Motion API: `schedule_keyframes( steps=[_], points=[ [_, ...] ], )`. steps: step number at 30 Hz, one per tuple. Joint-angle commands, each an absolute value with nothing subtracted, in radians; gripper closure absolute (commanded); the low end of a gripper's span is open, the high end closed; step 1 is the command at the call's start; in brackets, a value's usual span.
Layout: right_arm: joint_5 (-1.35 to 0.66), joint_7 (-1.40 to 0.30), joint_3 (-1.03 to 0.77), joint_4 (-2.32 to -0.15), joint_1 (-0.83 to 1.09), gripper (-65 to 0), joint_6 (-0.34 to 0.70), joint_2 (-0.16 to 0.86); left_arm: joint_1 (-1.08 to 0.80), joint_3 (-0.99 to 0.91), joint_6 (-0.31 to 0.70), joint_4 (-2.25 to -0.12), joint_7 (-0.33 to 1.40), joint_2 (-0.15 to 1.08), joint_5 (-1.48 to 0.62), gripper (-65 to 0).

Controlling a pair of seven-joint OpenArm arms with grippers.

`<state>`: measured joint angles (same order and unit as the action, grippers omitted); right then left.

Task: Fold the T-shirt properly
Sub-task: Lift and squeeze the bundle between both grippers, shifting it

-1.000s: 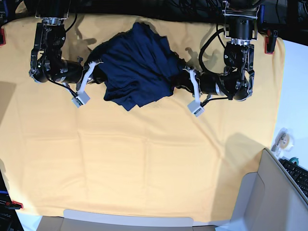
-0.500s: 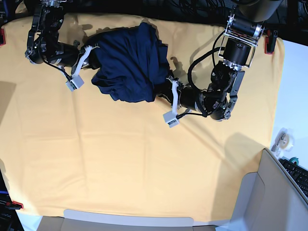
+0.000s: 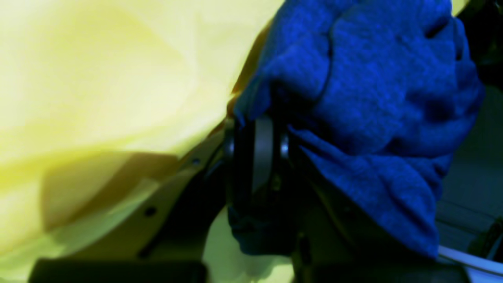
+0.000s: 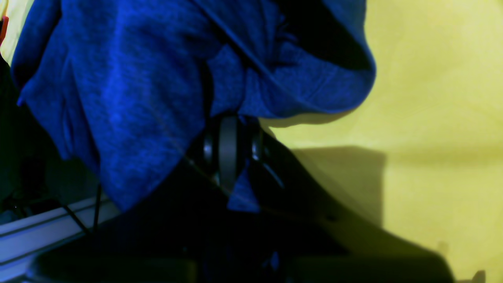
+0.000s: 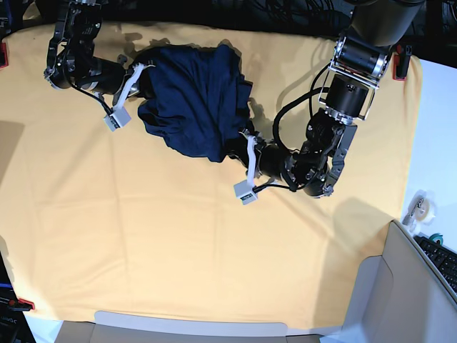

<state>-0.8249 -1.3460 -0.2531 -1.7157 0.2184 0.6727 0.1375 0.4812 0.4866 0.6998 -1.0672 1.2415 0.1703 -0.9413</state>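
The dark navy T-shirt [image 5: 193, 96] is bunched in a crumpled heap at the back of the table, held between both grippers. My right gripper [image 5: 141, 80], on the base view's left, is shut on the shirt's left edge. In the right wrist view the fingers [image 4: 229, 145] pinch navy fabric [image 4: 129, 90]. My left gripper [image 5: 234, 148], on the base view's right, is shut on the shirt's lower right edge. In the left wrist view its fingers [image 3: 262, 149] clamp navy fabric [image 3: 373, 78], which drapes over them. The fingertips are hidden by cloth.
A yellow-orange cloth [image 5: 178, 236] covers the table. A grey cardboard box [image 5: 400, 293] stands at the front right corner. A tape roll [image 5: 420, 207] and a keyboard [image 5: 444, 261] lie on the right. Red clamps [image 5: 400, 63] hold the cloth's back edge.
My left gripper has pulled its edge of the shirt leftward and toward the front. My right gripper has moved back and slightly right. The shirt is bunched narrower between them.
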Motion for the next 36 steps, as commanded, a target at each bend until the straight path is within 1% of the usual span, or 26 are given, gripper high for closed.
schedule_keyframes(
  steps=[1, 10, 13, 17, 20, 30, 32, 33, 34, 36],
  points=[
    [-0.82, -1.371, -0.251, -1.727, 0.217, 0.0, 0.673, 0.133, 0.522, 0.483, 0.698, -1.081, 1.224, 0.176, -0.954, 0.0],
    [-0.82, -1.351, -0.251, -1.727, 0.162, 0.0, 0.67, 0.114, 0.55, 0.483, 0.698, -1.049, 1.219, 0.188, -0.952, 0.0],
    [-0.82, -1.351, -0.251, -1.736, 0.148, 0.0, 0.605, 0.091, 0.549, 0.483, 0.698, -1.047, 1.219, 0.188, -0.952, 0.0],
    [-0.819, -1.305, -0.242, -1.801, 0.156, 0.0, 0.47, 0.088, 0.544, 0.483, 0.698, -1.047, 1.219, 0.188, -0.952, 0.0],
    [-0.819, -1.297, -0.242, -1.808, 0.157, 0.0, 0.423, 0.088, 0.542, 0.483, 0.698, -1.047, 1.219, 0.188, -0.952, 0.0],
    [-0.819, -1.296, -0.249, -1.808, 0.16, 0.0, 0.415, 0.096, 0.549, 0.473, 0.698, -1.047, 1.218, 0.203, -0.952, 0.0],
    [-0.819, -1.296, -0.249, -1.808, 0.16, -0.2, 0.414, 0.096, 0.549, 0.473, 0.698, -1.047, 1.218, 0.203, -0.952, -1.4],
    [-0.819, -1.296, -0.249, -1.808, 0.16, -1.7, 0.414, 0.096, 0.549, 0.473, 0.698, -1.047, 1.218, 0.203, -0.952, -3.1],
    [-0.819, -1.296, -0.249, -1.808, 0.16, -4.8, 0.414, 0.096, 0.549, 0.473, 0.698, -1.047, 1.218, 0.203, -0.952, -5.6],
    [-0.819, -1.296, -0.249, -1.808, 0.16, -13.8, 0.414, 0.096, 0.549, 0.473, 0.698, -1.05, 1.218, 0.217, -0.952, -11.7]
  ],
)
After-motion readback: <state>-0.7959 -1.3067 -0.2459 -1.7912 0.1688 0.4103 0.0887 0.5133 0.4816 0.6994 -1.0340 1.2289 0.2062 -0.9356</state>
